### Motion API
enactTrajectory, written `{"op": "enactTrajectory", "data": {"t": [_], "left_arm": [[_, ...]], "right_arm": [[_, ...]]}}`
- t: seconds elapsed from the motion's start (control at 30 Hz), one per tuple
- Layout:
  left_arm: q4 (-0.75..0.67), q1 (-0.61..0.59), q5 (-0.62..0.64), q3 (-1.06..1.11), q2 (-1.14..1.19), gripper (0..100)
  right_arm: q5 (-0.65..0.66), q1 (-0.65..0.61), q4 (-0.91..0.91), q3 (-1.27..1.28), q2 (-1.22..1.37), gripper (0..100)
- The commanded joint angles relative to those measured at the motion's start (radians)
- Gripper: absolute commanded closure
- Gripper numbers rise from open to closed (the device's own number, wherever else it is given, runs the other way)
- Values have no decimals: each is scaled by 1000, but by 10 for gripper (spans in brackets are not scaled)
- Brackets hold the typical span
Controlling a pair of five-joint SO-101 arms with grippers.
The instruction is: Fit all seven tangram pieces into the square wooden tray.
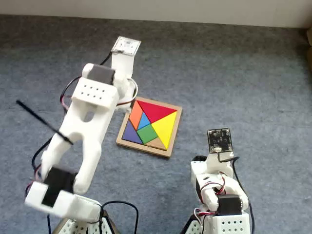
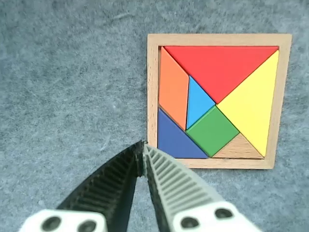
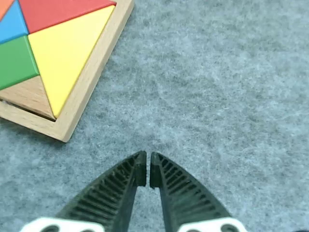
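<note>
Sitting on the grey-covered tabletop (image 1: 243,68), the square wooden tray (image 1: 176,132) holds all seven tangram pieces, which lie flat and fill the square. A large red triangle (image 2: 219,65) and a large yellow triangle (image 2: 253,106) meet along one long edge and take up two sides of the tray. An orange parallelogram (image 2: 173,89) runs along a third side, with a small light blue triangle (image 2: 198,99) wedged between it and the red one. A green square (image 2: 212,130) sits near the middle. It touches the dark blue triangle (image 2: 176,140) on one side and a bare wood triangle (image 2: 239,147) on the other.

The left arm (image 1: 87,126) stretches out toward the tray. Its left tool (image 2: 143,150) is closed with nothing in it, and its tips are well above the rim near the dark blue triangle's corner. They do not touch the wood.

The right arm (image 1: 219,195) is folded back, well apart from the tray. Its right tool (image 3: 147,166) is closed to a hairline gap and holds nothing, over bare grey covering near the tray corner by the yellow triangle.
</note>
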Motion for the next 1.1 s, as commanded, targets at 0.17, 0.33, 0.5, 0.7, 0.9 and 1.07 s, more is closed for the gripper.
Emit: {"op": "enactTrajectory", "data": {"t": [0.17,0.33,0.5,0.7,0.9,1.07], "left_arm": [[-278,25,2,424,-449,995],[-384,25,0,628,-705,994],[-404,-10,-58,773,-903,992],[-404,-116,-60,892,-1035,990],[-404,-185,-61,1036,-1138,989],[-405,-257,-63,1196,-1260,989]], "right_arm": [[-5,5,-4,107,-12,969],[-5,5,-4,107,-12,969],[-5,7,-4,107,-12,969],[0,10,84,107,-12,969],[0,10,116,107,-12,969],[0,10,116,107,-12,969]]}}
